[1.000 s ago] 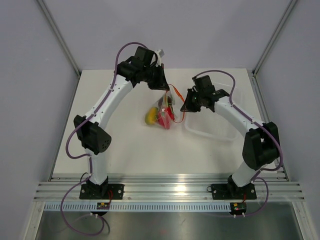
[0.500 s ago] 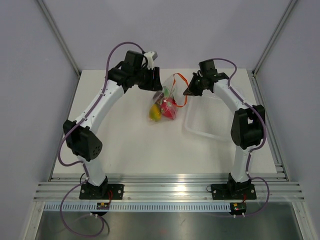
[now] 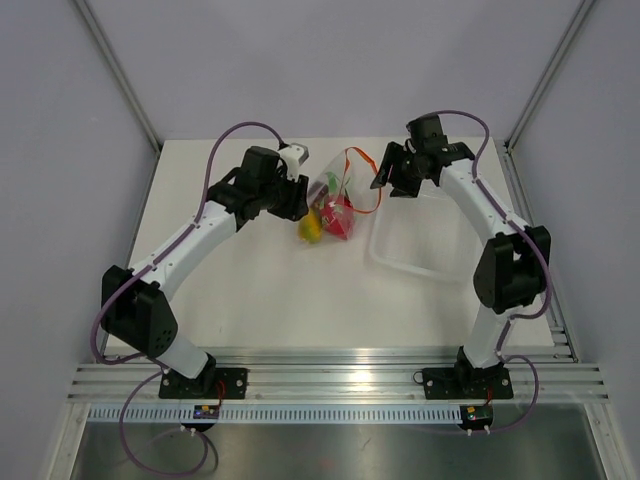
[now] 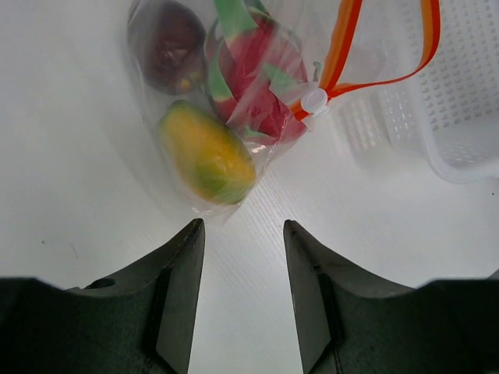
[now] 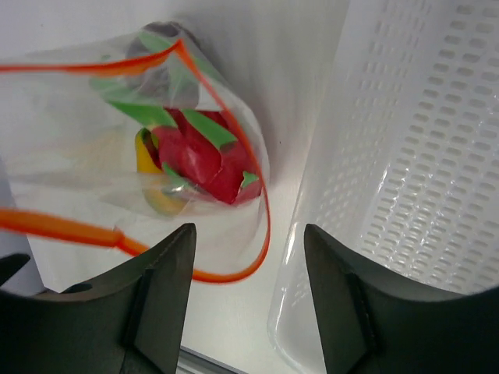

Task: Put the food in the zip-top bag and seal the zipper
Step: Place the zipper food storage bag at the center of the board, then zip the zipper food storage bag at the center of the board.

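Fruit (image 4: 249,86) sits in the bag (image 5: 93,156) near the desk's (image 3: 260,290) far edge, beside the tray (image 5: 421,140). Left hand (image 4: 243,230) and right hand (image 5: 248,238) open, empty. Zipper (image 5: 70,227) gapes; a clumsy pinch could spill fruit.

Left pincer (image 4: 243,226) and right pincer (image 5: 249,230) both hover spread apart, gripping nothing.

In the left wrist view the top edge cuts off the zip-top bag (image 4: 269,152), the upper part of the dark red fruit (image 4: 168,43) inside it and both runs of the zipper (image 4: 343,47). The tray (image 4: 460,148) beside the bag runs off the right edge. In the right wrist view the pink-red fruit (image 5: 199,160) hides most of the yellow-orange fruit (image 5: 145,160) in the bag, and the dark red fruit is only a blur behind the film.
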You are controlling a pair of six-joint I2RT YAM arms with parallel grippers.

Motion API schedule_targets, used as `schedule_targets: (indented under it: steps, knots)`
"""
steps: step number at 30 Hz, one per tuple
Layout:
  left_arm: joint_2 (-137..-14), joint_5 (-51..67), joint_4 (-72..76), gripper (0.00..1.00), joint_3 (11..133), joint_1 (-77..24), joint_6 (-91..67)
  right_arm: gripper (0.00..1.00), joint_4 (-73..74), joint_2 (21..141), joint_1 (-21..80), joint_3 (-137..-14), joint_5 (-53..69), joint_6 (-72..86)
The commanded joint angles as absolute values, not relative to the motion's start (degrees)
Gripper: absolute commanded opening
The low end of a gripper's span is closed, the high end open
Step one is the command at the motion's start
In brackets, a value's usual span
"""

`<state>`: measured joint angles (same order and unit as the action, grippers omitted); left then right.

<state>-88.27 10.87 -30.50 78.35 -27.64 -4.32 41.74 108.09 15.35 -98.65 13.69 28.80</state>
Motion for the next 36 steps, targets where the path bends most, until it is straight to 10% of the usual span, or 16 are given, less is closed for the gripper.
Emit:
schedule_targets:
  steps: [1, 17, 26, 30, 36]
  knots:
    - [-86.31, 6.69, -28.20, 0.48, 80.33, -27.42, -4.91, 0.65, 42.88, 99.50, 18.53, -98.17, 9.76, 22.95]
    - [-84.90, -2.90, -32.78, 0.62, 82.44, -27.16, -10.19, 0.68, 41.05, 108.89, 28.04, -106.78, 14.06, 23.11]
    - [-84.91, -2.64, -35.51, 0.56, 84.12, -26.81, -8.53, 0.37, 38.67, 115.13, 28.65, -109.25, 15.02, 26.19]
    - [-82.10, 1.39, -28.95, 0.56, 79.81, -26.81, -6.42, 0.00, 39.63, 114.52, 28.74, -110.82, 16.78, 26.46]
    - [-78.76, 15.37, -11.74, 0.55, 68.94, -26.89, -5.45, 0.00, 40.70, 112.06, 28.56, -114.25, 24.51, 27.42]
